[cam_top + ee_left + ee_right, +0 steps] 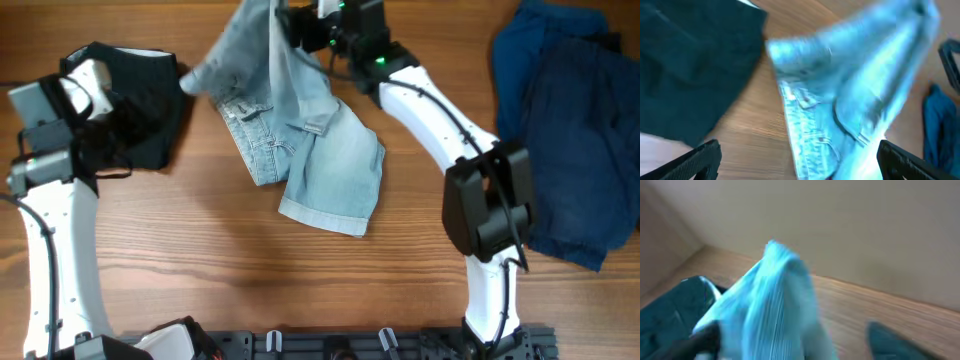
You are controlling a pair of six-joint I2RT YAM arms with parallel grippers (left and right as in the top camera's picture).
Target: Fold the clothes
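Note:
Light blue denim shorts (310, 140) lie in the table's middle, with their far part raised in a blurred peak (255, 30) toward my right gripper (298, 25). In the right wrist view the denim (775, 305) rises between the fingers of my right gripper (797, 340), close to the left one. The fingers stand wide apart, with bare wood showing beside the right one. My left gripper (105, 90) hovers over a black garment (150, 110) at the far left. It is open and empty (802, 162), with the denim (850, 100) ahead of it.
A dark blue garment (570, 130) lies spread at the right side of the table. The black garment also shows in the left wrist view (685, 65). The wooden table (220, 260) runs to a black rail along the front edge.

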